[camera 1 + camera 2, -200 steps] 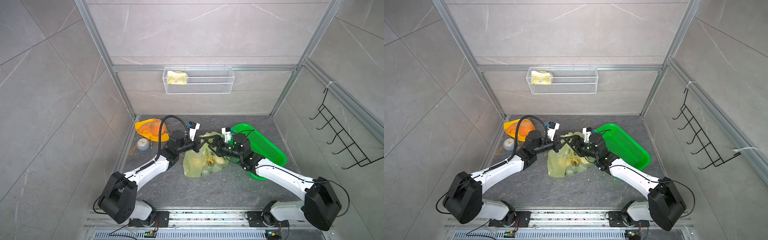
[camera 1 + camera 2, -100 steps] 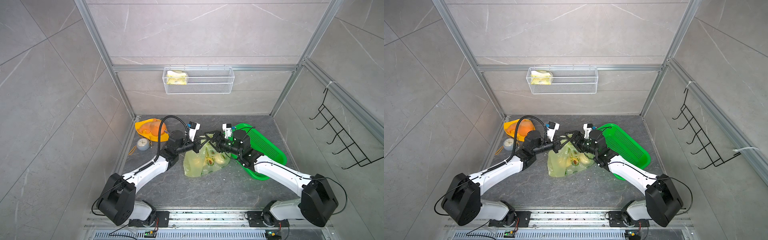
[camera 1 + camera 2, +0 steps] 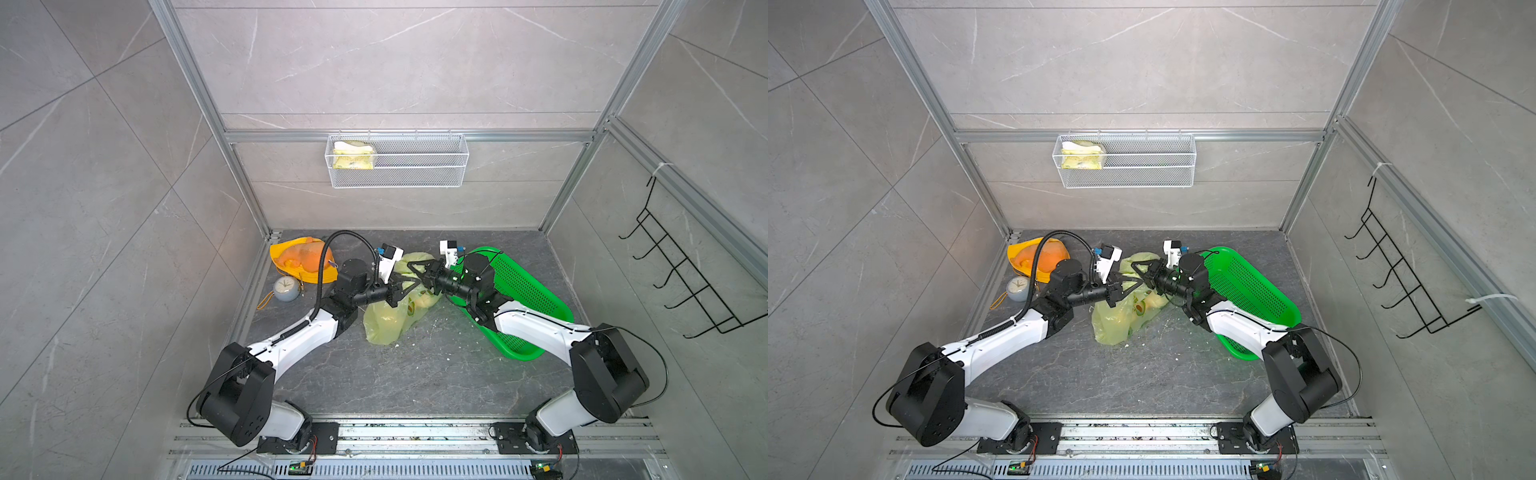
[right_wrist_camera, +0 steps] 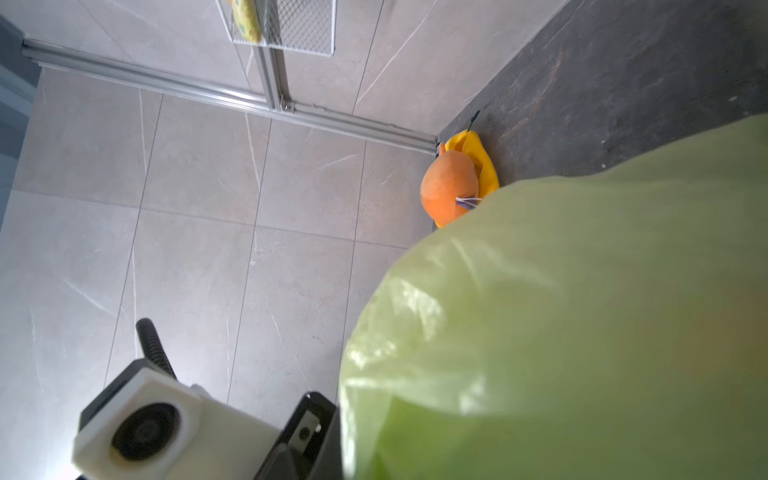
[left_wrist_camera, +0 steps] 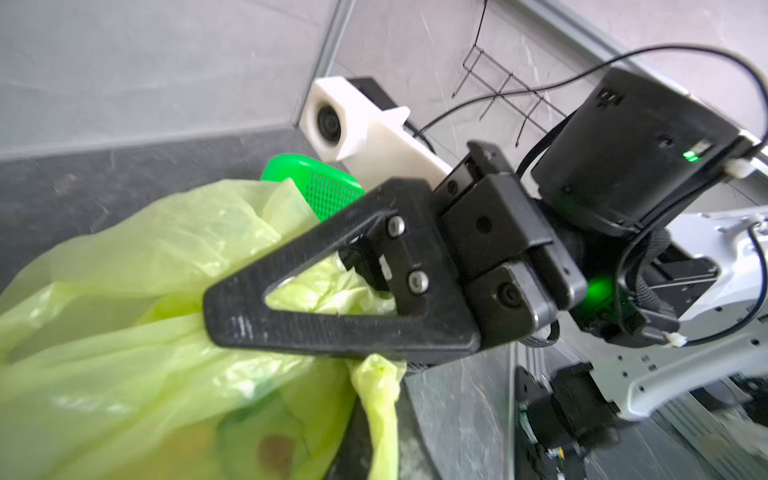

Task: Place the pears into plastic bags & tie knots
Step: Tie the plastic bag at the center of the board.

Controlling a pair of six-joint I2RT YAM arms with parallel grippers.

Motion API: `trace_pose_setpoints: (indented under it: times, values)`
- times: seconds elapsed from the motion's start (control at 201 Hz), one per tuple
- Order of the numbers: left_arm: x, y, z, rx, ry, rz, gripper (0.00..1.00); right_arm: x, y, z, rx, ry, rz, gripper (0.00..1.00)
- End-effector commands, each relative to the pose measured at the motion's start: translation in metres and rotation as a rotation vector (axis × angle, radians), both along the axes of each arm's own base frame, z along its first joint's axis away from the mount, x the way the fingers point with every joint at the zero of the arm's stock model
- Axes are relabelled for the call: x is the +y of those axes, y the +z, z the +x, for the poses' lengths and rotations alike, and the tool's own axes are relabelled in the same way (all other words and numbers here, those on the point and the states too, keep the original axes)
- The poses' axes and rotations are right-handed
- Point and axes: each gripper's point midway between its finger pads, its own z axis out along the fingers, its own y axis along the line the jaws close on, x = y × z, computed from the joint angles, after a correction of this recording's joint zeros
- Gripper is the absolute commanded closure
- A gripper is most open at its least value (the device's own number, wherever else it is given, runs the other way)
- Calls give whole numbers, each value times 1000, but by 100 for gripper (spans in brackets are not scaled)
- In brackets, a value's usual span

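Yellow-green plastic bag point(image 3: 386, 324) lies just beside the green basket point(image 3: 523, 286); right gripper point(image 5: 212, 320) clamps its bunched top, left gripper point(image 3: 411, 286) alongside, grip unclear.

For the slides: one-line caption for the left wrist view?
Right gripper closed on the bunched top of the yellow-green bag, green basket behind.

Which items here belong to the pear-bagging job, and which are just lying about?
Job: plastic bag; pears seen through it.
Lying about: green basket; small clock; orange lump on yellow; wire basket; packet in it; hook rack.
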Motion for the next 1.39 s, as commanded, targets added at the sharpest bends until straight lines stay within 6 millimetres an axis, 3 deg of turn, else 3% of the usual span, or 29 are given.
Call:
trace_pose_setpoints:
  times: [0.0, 0.174, 0.289, 0.408, 0.572, 0.612, 0.677, 0.722, 0.871, 1.0, 1.105, 1.17, 1.244, 1.388]
  values:
    - [-5, 6, -26, 11, -75, -1, 74, -3, 37, -9, -166, 69, 85, 100]
    - [56, 48, -12, -161, 289, -56, 40, -16, 20, -24, -203, 139, 43, 100]
    - [86, 57, 5, -173, 455, -79, 33, -17, 17, -34, -249, 205, 27, 100]
    - [68, 44, 18, -125, 401, -63, 33, -16, 16, -38, -267, 232, 21, 100]
    - [38, 2, 35, -10, 309, -69, 36, -17, 21, -40, -291, 238, 42, 100]
    - [31, -10, 34, 20, 277, -68, 40, -18, 23, -40, -296, 234, 51, 100]
    - [19, -27, 29, 64, 221, -74, 45, -20, 30, -40, -316, 225, 68, 85]
    - [10, -38, 23, 95, 187, -70, 47, -21, 34, -40, -329, 223, 76, 81]
    - [-15, -61, 3, 138, 96, -39, 51, -21, 34, -39, -331, 232, 92, 79]
    - [-26, -71, -2, 162, 65, -25, 50, -21, 30, -38, -323, 236, 106, 81]
    - [-29, -72, -1, 182, 51, -8, 48, -23, 31, -39, -335, 242, 123, 85]
    - [-25, -70, -1, 176, 69, 7, 46, -23, 34, -41, -348, 255, 134, 94]
    - [-8, -62, 4, 154, 144, -3, 42, -27, 35, -42, -355, 263, 139, 100]
    - [38, -26, 9, 110, 285, -121, 34, -33, 32, -43, -344, 266, 145, 100]
